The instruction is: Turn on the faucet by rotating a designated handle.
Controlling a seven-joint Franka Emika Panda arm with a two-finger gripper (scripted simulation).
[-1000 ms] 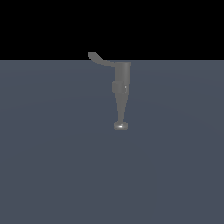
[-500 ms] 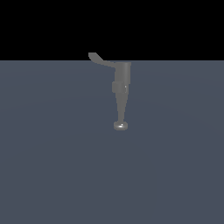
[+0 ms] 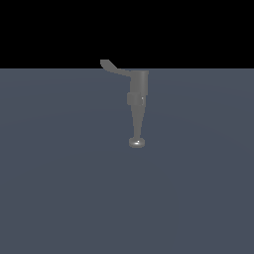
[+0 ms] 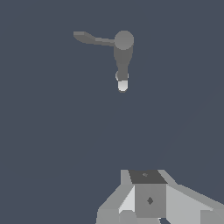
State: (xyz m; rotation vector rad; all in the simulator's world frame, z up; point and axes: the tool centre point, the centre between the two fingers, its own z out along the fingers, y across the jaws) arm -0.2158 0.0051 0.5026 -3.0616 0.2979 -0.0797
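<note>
The faucet [image 3: 137, 106] is standing alone toward the far middle of the grey floor [image 3: 59, 188], spout running down to its knob. The handle [image 3: 115, 68] is projecting from the body's top toward the exterior view's left, long axis roughly level. In the wrist view the gripper [image 4: 151, 199] is hanging well apart from the handle, nothing held; jaw state: cannot tell, though fingertips are in frame.

Dim, flat light falls evenly over the slate-grey floor [image 3: 59, 188], which carries no distinct shadows. A bright glint sits on the faucet [image 3: 137, 106] at its knob end, near white from the wrist. Edges look soft and slightly blurred; black fills the backdrop.
</note>
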